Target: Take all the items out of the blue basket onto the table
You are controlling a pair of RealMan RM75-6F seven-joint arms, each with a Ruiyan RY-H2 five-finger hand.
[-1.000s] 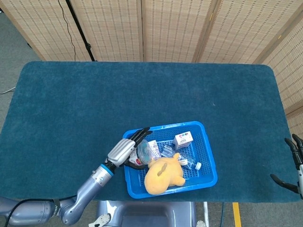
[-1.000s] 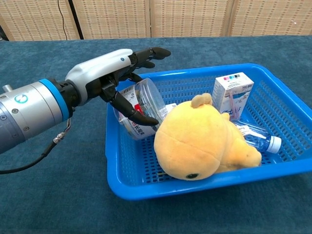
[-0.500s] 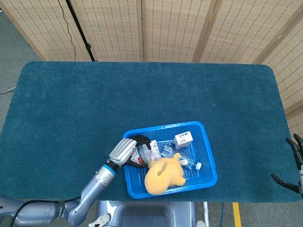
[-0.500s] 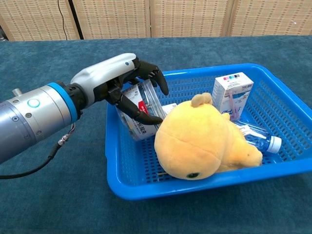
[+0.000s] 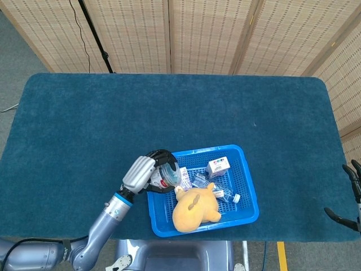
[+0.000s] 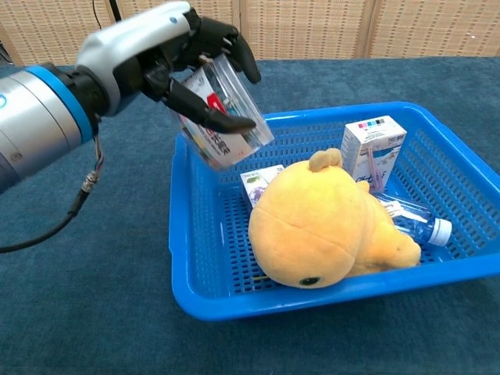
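Note:
My left hand (image 6: 168,55) (image 5: 148,169) grips a clear plastic jar (image 6: 225,117) (image 5: 169,176) with a red and white label and holds it in the air above the left end of the blue basket (image 6: 195,258) (image 5: 248,212). In the basket lie a yellow plush chick (image 6: 320,226) (image 5: 194,210), a small white box (image 6: 373,150) (image 5: 218,166), a clear water bottle (image 6: 410,219) (image 5: 223,193) and a small white packet (image 6: 262,178). My right hand (image 5: 351,197) hangs with its fingers spread at the table's right edge, holding nothing.
The basket stands near the front edge of the dark blue felt table (image 5: 113,124). Folding wicker screens (image 5: 214,34) stand behind the table.
My left hand closed around the clear jar and lifted it up out of the basket, moving up and slightly left. The right hand has barely moved.

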